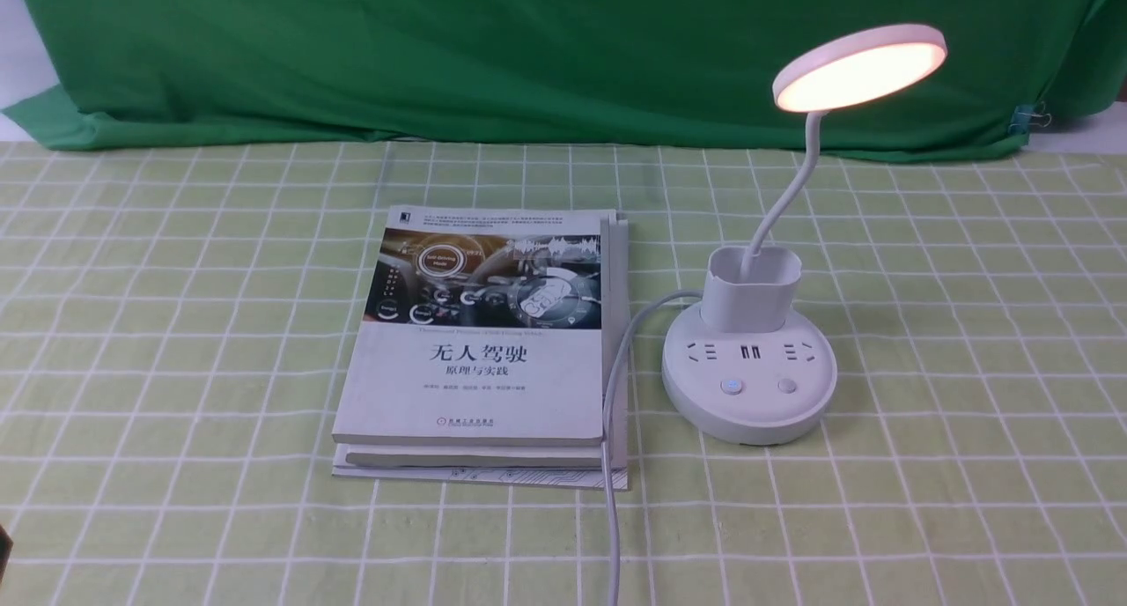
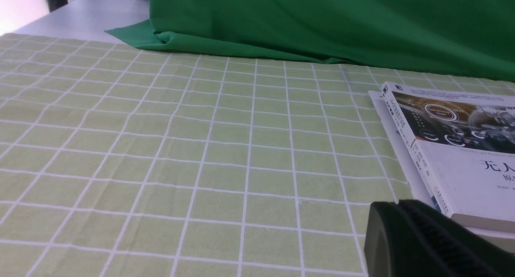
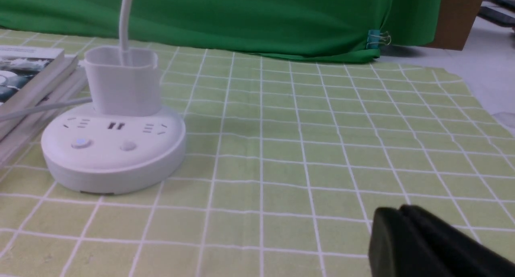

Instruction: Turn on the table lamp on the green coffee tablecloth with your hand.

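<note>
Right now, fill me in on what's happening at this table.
Nothing is being handled at this moment. The table lamp stands on the green coffee tablecloth with its disc head already glowing warm, so it looks switched on. Its white cord runs along the edge of a stack of books lying beside it. The left end effector and the right end effector show only as dark tips in their wrist views, both clear of the lamp and holding nothing visible.
</note>
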{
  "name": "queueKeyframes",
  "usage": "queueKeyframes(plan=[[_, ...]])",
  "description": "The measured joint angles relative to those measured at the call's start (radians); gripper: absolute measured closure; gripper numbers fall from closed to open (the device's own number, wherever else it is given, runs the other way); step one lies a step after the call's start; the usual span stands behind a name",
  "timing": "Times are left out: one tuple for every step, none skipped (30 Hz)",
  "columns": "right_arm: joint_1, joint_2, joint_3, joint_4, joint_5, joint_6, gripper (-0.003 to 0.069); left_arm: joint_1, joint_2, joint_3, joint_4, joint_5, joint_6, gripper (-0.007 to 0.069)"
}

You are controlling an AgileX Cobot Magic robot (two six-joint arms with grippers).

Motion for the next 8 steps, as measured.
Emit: queueKeyframes(plan=[[0.000, 0.000, 0.000, 0.000, 0.000, 0.000, 0.0610, 0.000, 0.000, 0.000, 0.000, 0.000, 0.000, 0.0622], [0.000, 0.000, 0.000, 0.000, 0.000, 0.000, 0.0609, 0.000, 0.000, 0.000, 0.000, 0.000, 0.000, 0.0622], [0.000, 0.000, 0.000, 0.000, 0.000, 0.000, 0.0609, 0.000, 0.000, 0.000, 0.000, 0.000, 0.000, 0.0622], [0.000, 0.000, 0.000, 0.000, 0.000, 0.000, 0.0605, 0.000, 0.000, 0.000, 0.000, 0.000, 0.000, 0.0622], [0.000, 0.000, 0.000, 0.000, 0.000, 0.000, 0.0601, 0.000, 0.000, 0.000, 0.000, 0.000, 0.000, 0.0622], [0.000, 0.000, 0.000, 0.000, 0.000, 0.000, 0.0599, 0.000, 0.000, 0.000, 0.000, 0.000, 0.000, 0.0622], [0.000, 0.000, 0.000, 0.000, 0.000, 0.000, 0.0596, 0.000, 0.000, 0.000, 0.000, 0.000, 0.000, 0.0622], [0.000, 0.000, 0.000, 0.000, 0.000, 0.000, 0.0591, 0.000, 0.000, 0.000, 0.000, 0.000, 0.000, 0.0622]])
